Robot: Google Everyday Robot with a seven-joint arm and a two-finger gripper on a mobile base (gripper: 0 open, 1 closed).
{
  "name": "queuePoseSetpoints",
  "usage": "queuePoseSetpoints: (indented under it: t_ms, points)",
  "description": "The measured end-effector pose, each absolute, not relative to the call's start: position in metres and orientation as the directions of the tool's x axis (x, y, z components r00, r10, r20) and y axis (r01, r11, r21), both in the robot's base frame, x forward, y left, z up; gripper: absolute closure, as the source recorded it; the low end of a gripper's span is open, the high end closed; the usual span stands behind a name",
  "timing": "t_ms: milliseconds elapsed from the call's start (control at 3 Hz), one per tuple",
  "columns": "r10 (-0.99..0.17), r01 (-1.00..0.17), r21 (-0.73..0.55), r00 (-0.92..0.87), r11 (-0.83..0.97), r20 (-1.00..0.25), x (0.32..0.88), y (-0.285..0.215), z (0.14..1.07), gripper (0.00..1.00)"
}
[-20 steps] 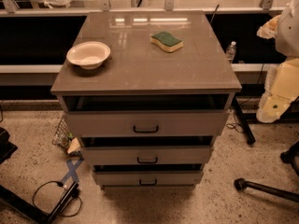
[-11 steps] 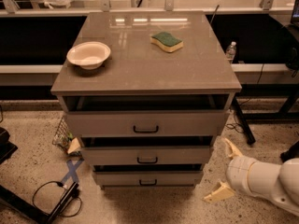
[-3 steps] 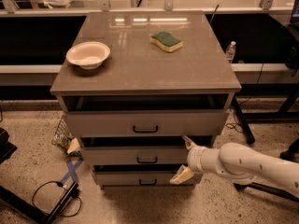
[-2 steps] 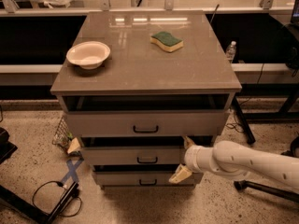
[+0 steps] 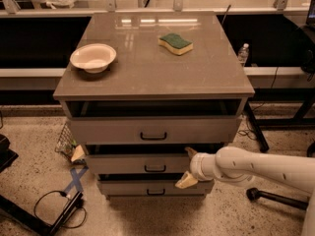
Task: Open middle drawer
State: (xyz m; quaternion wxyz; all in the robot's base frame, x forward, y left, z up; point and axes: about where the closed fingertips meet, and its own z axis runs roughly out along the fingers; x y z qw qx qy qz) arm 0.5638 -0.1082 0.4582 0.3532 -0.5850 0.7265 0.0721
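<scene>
The middle drawer [image 5: 123, 164] is the second of three grey-beige fronts in the cabinet, with a small black bar handle [image 5: 155, 168] at its centre. It looks shut or nearly shut. My gripper [image 5: 187, 167] comes in from the right on a white arm [image 5: 256, 167]. It is open, with one cream finger [image 5: 191, 153] at the drawer's top edge and the other [image 5: 186, 181] at its bottom edge. It sits just right of the handle, close to the front.
The top drawer [image 5: 153, 130] and bottom drawer [image 5: 155, 187] have like handles. On the cabinet top [image 5: 147, 68] stand a white bowl [image 5: 93, 58] and a green sponge [image 5: 175, 43]. Cables [image 5: 54, 205] and blue tape lie on the floor at left. A stand foot [image 5: 266, 195] is at right.
The arm came down from the upper right to the middle drawer front. In the last second it edged a little further left toward the handle.
</scene>
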Motion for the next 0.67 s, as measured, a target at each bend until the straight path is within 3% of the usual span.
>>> queuePoseSetpoints:
  t_ms: [333, 667]
  points:
    - [-0.798, -0.902, -0.307, -0.064, 0.303, -0.599, 0.5630, -0.1065, 0.4580, 0.00]
    - [-0.798, -0.902, -0.307, -0.064, 0.303, -0.599, 0.5630, -0.1065, 0.4580, 0.00]
